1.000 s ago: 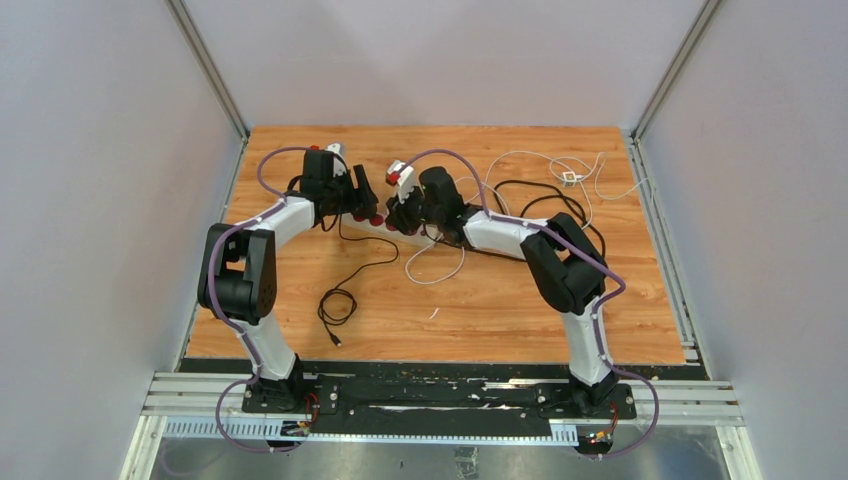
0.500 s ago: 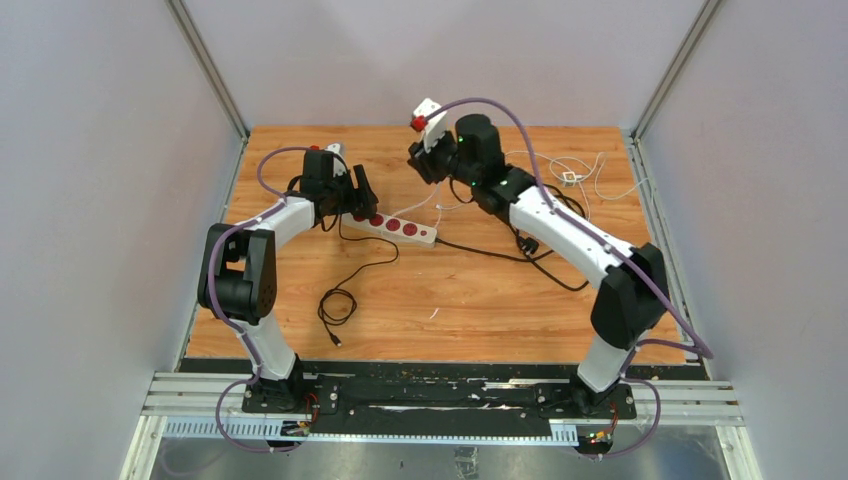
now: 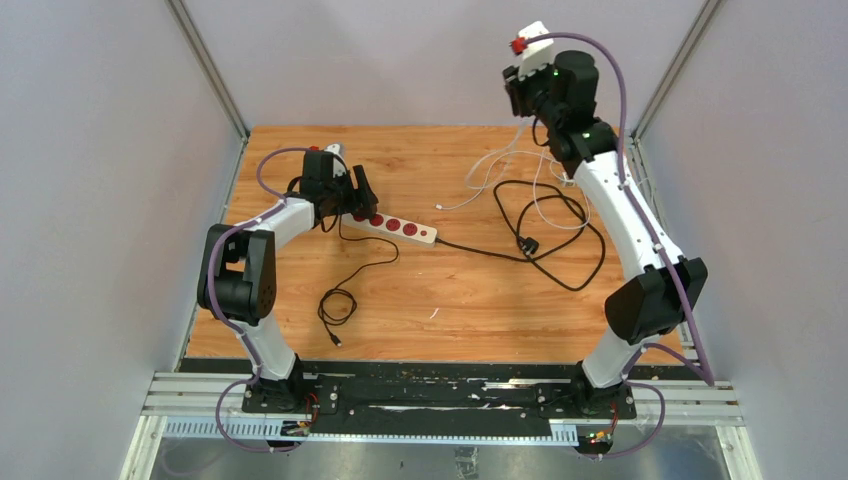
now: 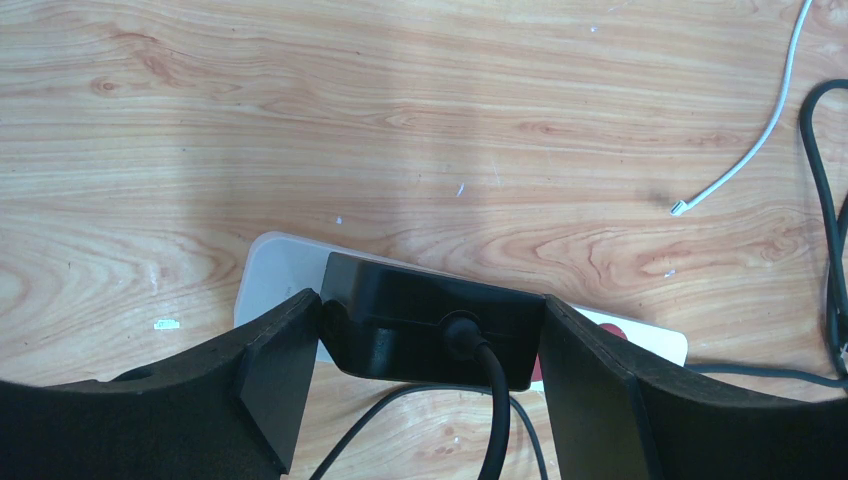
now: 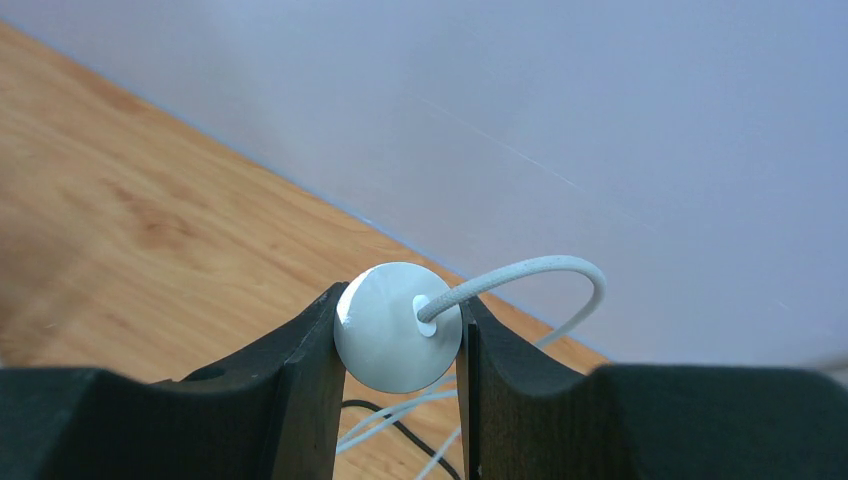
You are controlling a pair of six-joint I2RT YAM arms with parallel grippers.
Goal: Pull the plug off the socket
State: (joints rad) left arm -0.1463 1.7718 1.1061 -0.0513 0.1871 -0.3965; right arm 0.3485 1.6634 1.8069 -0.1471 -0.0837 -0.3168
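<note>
The white power strip lies on the wooden table, three red outlets showing. My left gripper is at its left end, shut on a black plug that sits on the strip. Both fingers touch the plug's sides, and one red outlet peeks out beside it. My right gripper is raised high at the back right, far from the strip. It is shut on a round white plug whose white cable hangs down to the table.
The strip's thick black cable loops across the right half of the table. A thin black cable from the black plug coils at the front left. More white cable lies at the back right. Grey walls close in three sides.
My right arm has risen and swung to the back right with the white plug, away from the strip, trailing its white cable. My left arm and the strip have not moved.
</note>
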